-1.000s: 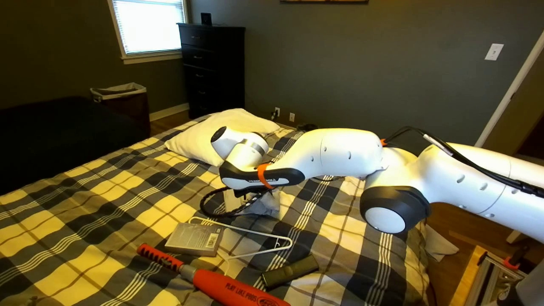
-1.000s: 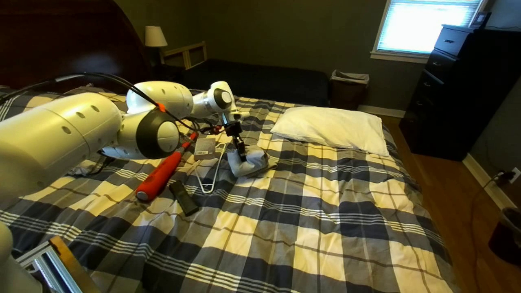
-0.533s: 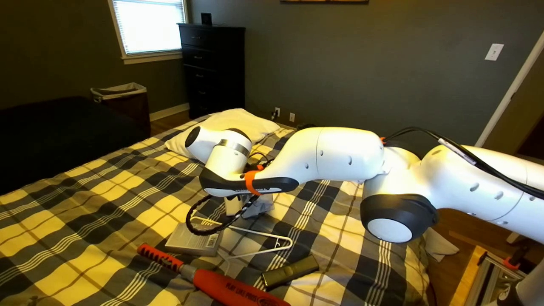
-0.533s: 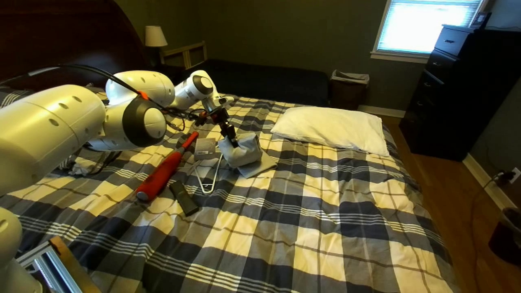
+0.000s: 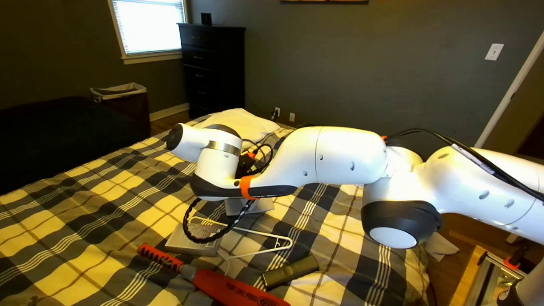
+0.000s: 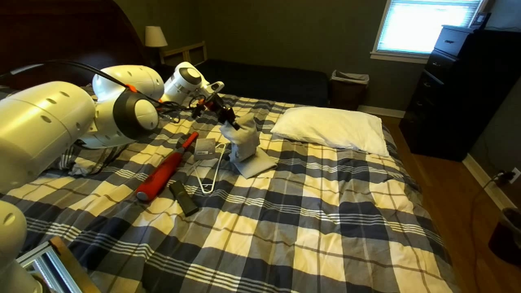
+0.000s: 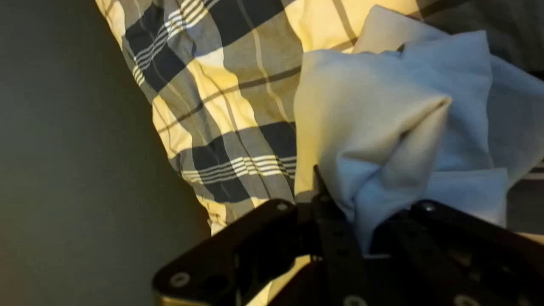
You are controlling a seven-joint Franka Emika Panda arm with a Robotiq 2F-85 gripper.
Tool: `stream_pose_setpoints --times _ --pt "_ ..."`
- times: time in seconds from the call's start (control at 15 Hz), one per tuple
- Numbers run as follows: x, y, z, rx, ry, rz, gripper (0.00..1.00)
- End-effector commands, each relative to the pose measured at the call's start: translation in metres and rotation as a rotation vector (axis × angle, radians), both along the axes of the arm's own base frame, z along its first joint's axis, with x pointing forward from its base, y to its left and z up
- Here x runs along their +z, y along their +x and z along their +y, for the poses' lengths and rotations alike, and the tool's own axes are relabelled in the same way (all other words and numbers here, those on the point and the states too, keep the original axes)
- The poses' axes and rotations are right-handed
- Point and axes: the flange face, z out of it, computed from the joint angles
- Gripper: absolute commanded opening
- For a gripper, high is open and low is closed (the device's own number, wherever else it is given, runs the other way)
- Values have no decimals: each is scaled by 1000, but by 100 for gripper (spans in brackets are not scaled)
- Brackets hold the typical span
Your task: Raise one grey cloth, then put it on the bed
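Note:
The rumpled light-grey cloth [image 6: 246,140] hangs from my gripper [image 6: 235,125] in an exterior view. In the wrist view the gripper [image 7: 361,212] has its fingers closed on a pinched fold of the cloth [image 7: 365,93], which spreads out ahead of them. The cloth's lower end hangs over a flat folded grey cloth [image 6: 262,162]; I cannot tell if they touch. The bed [image 6: 325,215] with its plaid cover lies below and also shows in an exterior view [image 5: 97,216]. There, my arm hides the gripper and most of the held cloth.
A white pillow [image 6: 329,128] lies farther along the bed. Near the cloths lie a white hanger [image 6: 208,191], a grey box [image 6: 204,149], a red bat [image 6: 160,173] and a dark slim object [image 6: 184,198]. The folded cloth shows under my arm [image 5: 261,207].
My gripper has risen and tilted, moving up and left in an exterior view. The rumpled cloth has come up with it, stretched downward, and uncovered more of the folded cloth.

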Motion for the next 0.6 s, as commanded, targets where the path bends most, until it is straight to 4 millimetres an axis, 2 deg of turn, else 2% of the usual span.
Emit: stream_pose_setpoints --times 0.0,0.33,0.4,0.47,0.53 --pt "33 -15 55 178 -81 -9 2" --pt "43 -47 136 412 -165 -71 2" --pt "44 -50 148 465 -174 -78 2" --pt "40 -51 149 471 -179 -77 2" --pt "46 -53 147 420 -136 -73 8"
